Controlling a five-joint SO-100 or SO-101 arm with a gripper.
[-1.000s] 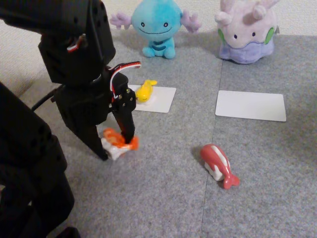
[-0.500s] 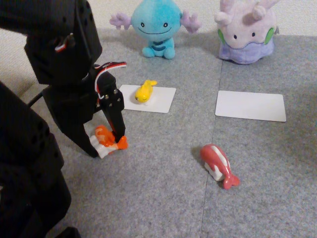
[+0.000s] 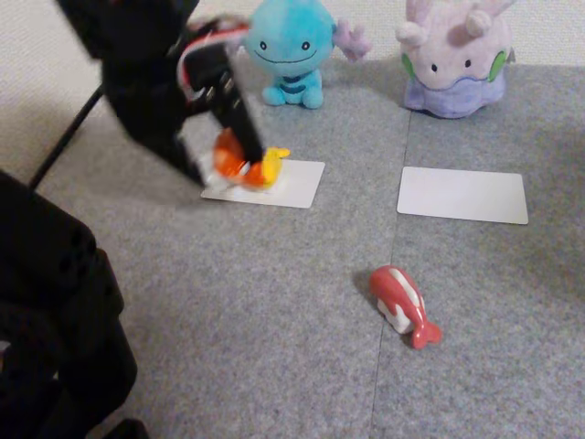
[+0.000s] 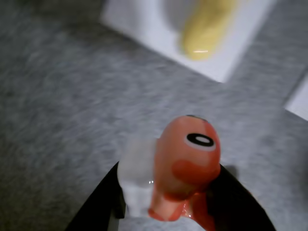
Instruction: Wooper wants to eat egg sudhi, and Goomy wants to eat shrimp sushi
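Tool (image 3: 239, 163) clenched on shrimp sushi (image 4: 185, 163), now lifted off the grey surface (image 3: 274, 347) where it sat a sec ago, hanging by egg sudhi (image 3: 271, 166) on Wooper's (image 3: 291, 46) card. Goomy (image 3: 454, 55) w/ empty card (image 3: 462, 195) waits to the right; carry prob next.

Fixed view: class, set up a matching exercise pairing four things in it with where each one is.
Things:
1. shrimp sushi
2. egg sudhi
3. red-and-white toy
4. Goomy

Places:
A. behind the bare white card
B. held in the gripper
C. alone on the grey mat
D. on the white card before Wooper

Pairs: 1-B, 2-D, 3-C, 4-A
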